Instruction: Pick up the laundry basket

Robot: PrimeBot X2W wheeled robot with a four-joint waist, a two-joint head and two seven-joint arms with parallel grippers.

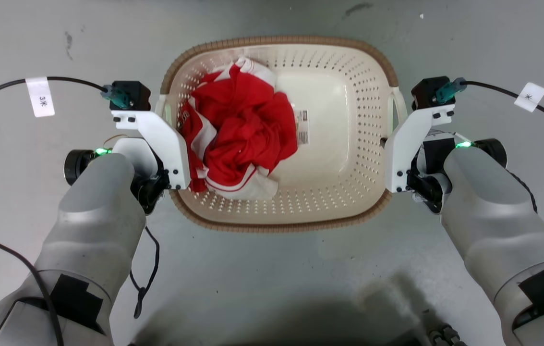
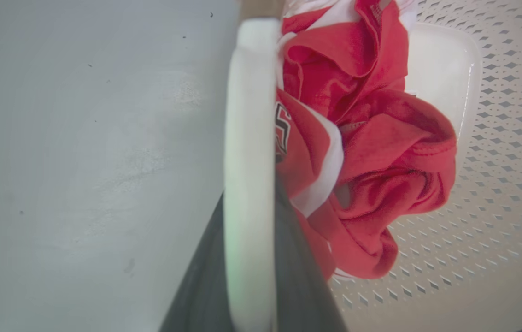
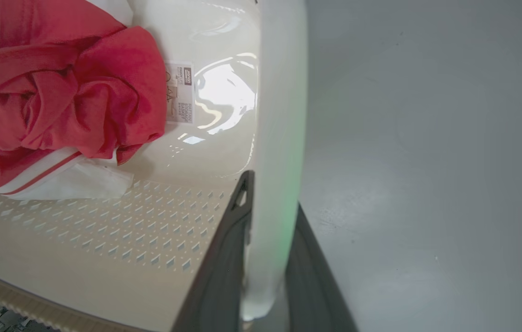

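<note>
The laundry basket (image 1: pixel 348 163) stands on the grey floor between my arms; it is cream, perforated, with a brown woven rim. A crumpled red and white garment (image 1: pixel 243 129) lies in its left half beside a small label (image 1: pixel 302 126). My left gripper (image 2: pixel 250 189) has its dark fingers pressed on both sides of the basket's white left handle (image 2: pixel 249 115). My right gripper (image 3: pixel 272 191) clamps the white right handle (image 3: pixel 281 92) the same way. In the head view the white wrist mounts (image 1: pixel 156 139) hide both sets of fingers.
Bare grey floor (image 1: pixel 272 278) surrounds the basket. Black cables with white tags (image 1: pixel 40 96) arc off each wrist, and a thin black cord (image 1: pixel 149 269) dangles under my left forearm. A dark shadow (image 1: pixel 300 322) lies along the bottom edge.
</note>
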